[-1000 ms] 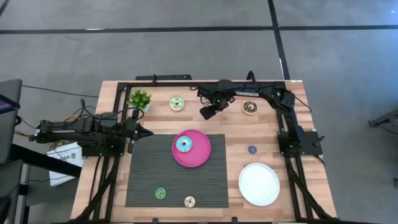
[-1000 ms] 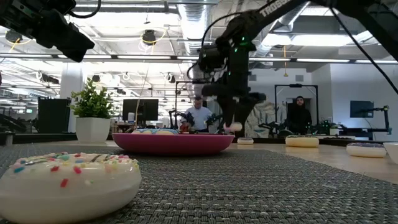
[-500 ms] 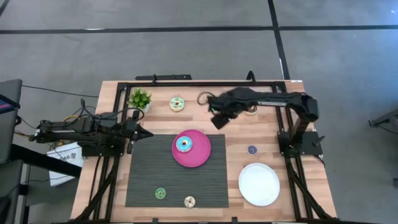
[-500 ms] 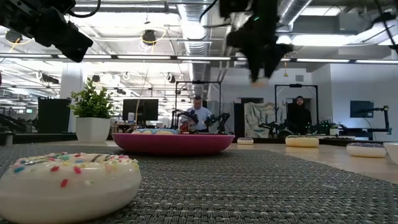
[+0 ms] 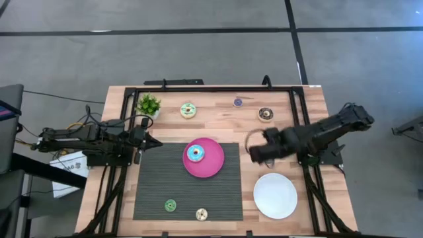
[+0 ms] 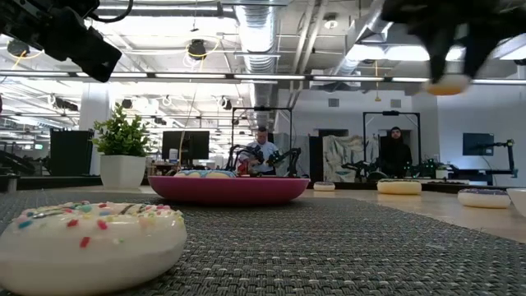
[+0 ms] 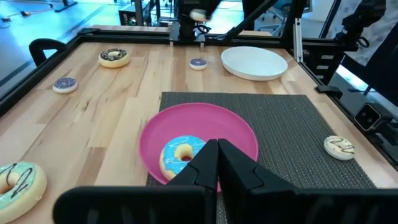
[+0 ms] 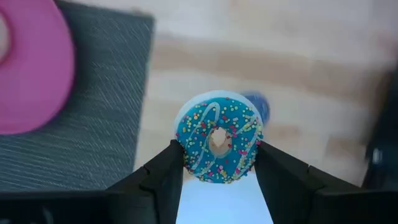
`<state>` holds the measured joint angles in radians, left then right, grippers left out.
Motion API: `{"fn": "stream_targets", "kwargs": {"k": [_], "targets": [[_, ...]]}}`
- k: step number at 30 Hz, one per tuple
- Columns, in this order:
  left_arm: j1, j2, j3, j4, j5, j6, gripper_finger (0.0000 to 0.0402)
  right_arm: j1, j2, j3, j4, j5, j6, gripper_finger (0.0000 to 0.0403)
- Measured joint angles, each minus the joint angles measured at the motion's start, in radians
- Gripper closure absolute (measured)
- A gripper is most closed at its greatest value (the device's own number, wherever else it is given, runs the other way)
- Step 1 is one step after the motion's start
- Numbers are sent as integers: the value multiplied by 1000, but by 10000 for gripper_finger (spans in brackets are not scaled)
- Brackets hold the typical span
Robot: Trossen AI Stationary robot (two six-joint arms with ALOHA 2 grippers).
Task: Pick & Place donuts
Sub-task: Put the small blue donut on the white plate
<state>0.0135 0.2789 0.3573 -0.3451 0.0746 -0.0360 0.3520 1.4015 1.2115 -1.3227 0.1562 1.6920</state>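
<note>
Step in hand: transport. Right gripper [image 8: 219, 163] has its fingers [image 8: 163, 171] clamped on a blue sprinkled donut [image 8: 219, 145], one each side of the ring, hole facing the wrist cam. It's carried off the tabletop [image 5: 277, 135], in the air between pink plate [image 5: 210, 162] and white plate [image 5: 275, 196]. In the wrist view the white plate's edge shows right below the fingers and a small purple donut [image 8: 257, 106] sits just beyond the held one.

Next move (my read): get the fingers over a bare part of the white plate, come down, then let go. That plate carries nothing, so no crowding, but the drop should be low so the ring doesn't roll off.

Left gripper [image 7: 211, 163] waits w/ fingers pressed together, nothing in them, pointing at the pink plate, which holds a light-blue iced donut [image 7: 179, 155] just ahead of the fingertips.

Other stuff, well apart from the right fingers:
- chocolate donut [image 5: 266, 114] and purple-iced donut [image 5: 237, 102] by the tabletop's far edge
- cream-and-green donut [image 5: 188, 110] next to potted plant [image 5: 149, 104]
- green donut [image 5: 170, 205] and cream donut [image 5: 201, 213] on the grey mat [image 5: 158, 192]

Nothing blocks the path to the white plate; the purple donut is the only thing near.
</note>
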Motion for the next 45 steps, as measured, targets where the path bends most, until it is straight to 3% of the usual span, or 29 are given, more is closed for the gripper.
{"fn": "stream_targets", "kwargs": {"k": [8,12,24,38,45], "targets": [[0,0,0,0,0,31,402,280,73,-85,98,-106,421,222],[0,0,0,3,-1,35,402,357,116,-129,184,-129,531,220],[0,0,0,5,-1,53,402,345,175,-310,469,-158,516,223],[0,0,0,6,-2,32,402,346,175,-349,498,-181,507,212],[0,0,0,6,-2,32,402,346,175,-349,499,-181,515,183]]}}
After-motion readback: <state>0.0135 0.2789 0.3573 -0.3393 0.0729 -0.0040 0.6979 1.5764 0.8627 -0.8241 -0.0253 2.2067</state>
